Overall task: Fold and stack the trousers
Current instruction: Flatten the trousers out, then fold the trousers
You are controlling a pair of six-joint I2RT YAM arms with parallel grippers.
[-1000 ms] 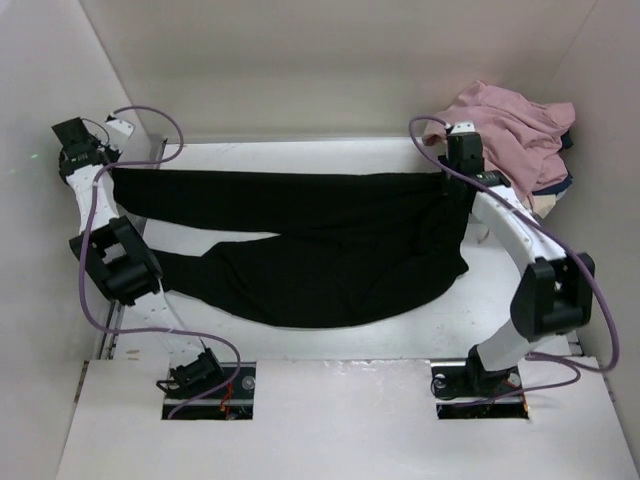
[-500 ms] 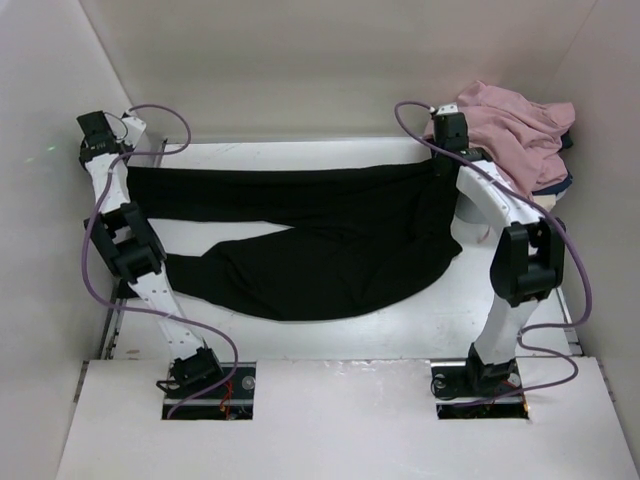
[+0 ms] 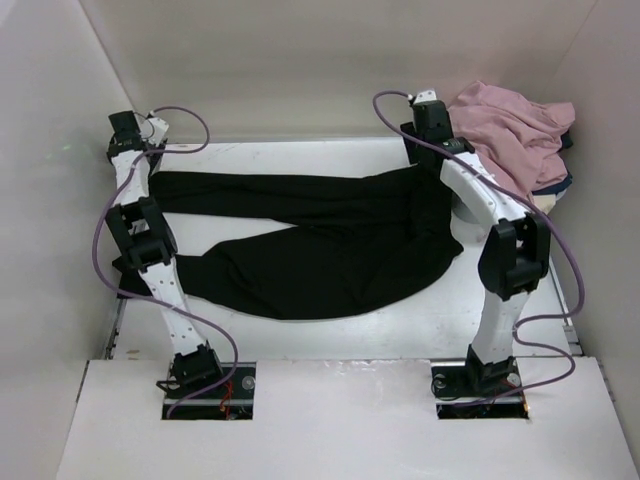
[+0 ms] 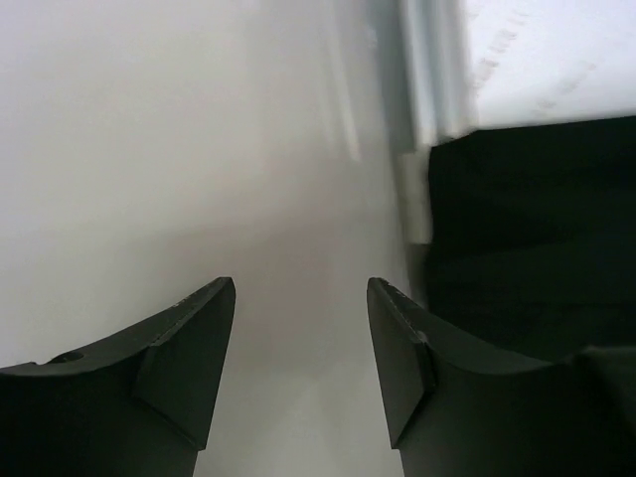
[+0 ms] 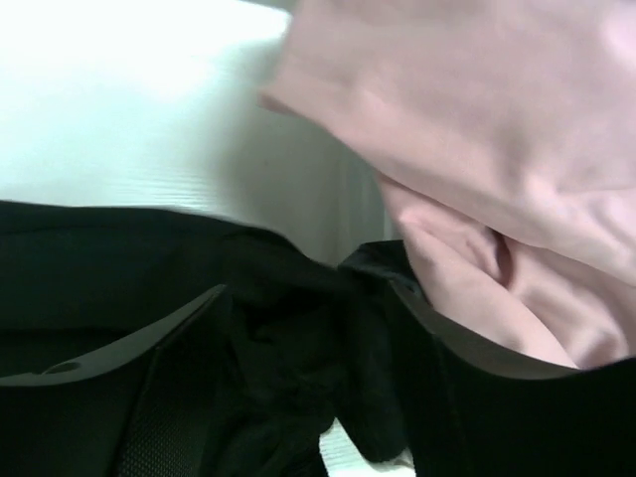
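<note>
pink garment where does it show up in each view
Top external: the pink garment is heaped at the far right corner of the table.
Left wrist: not in it.
Right wrist: it fills the upper right.
Shared landmark: the black trousers, at the right in the left wrist view and at the lower left in the right wrist view.

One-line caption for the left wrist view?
Left hand, open and empty, facing a white surface; plain black soft-cloth trousers at frame right.

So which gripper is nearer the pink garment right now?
Right. The right gripper sits just beside the pink garment, at the right end of the trousers; the left gripper is at their opposite end.
</note>
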